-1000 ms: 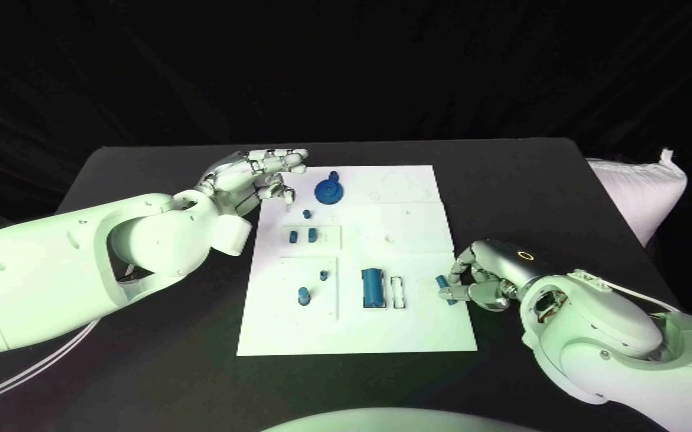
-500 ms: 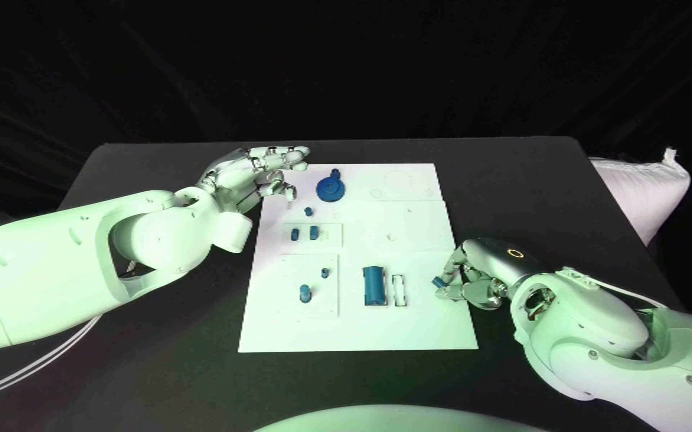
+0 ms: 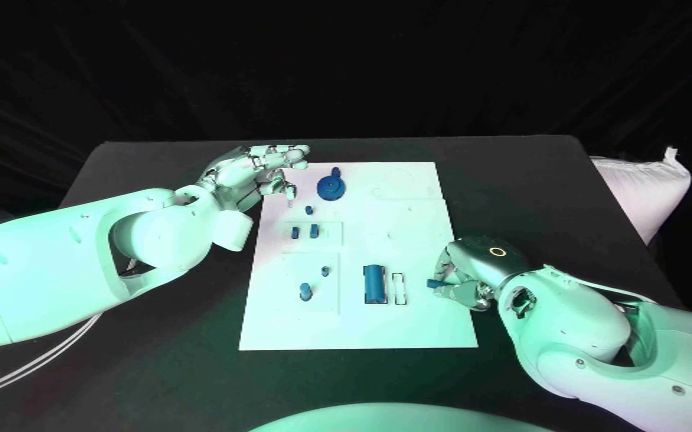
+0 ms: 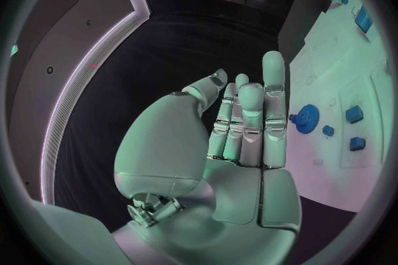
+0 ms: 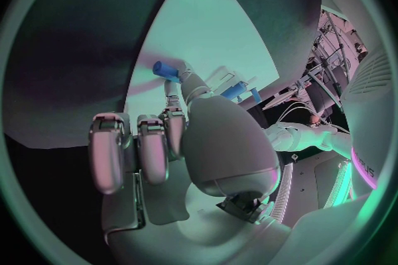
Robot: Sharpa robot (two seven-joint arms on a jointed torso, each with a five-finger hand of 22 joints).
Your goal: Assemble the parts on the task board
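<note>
The right hand (image 3: 464, 277) covers most of a small blue part (image 3: 434, 282) at the task board (image 3: 418, 214) edge, so its shape is unclear. The left arm (image 3: 87, 252) is cut by the picture's edge.

You get a dim scene: teal light on the white task board (image 3: 361, 252), black backdrop beyond, and wrist views bent at their rims.
</note>
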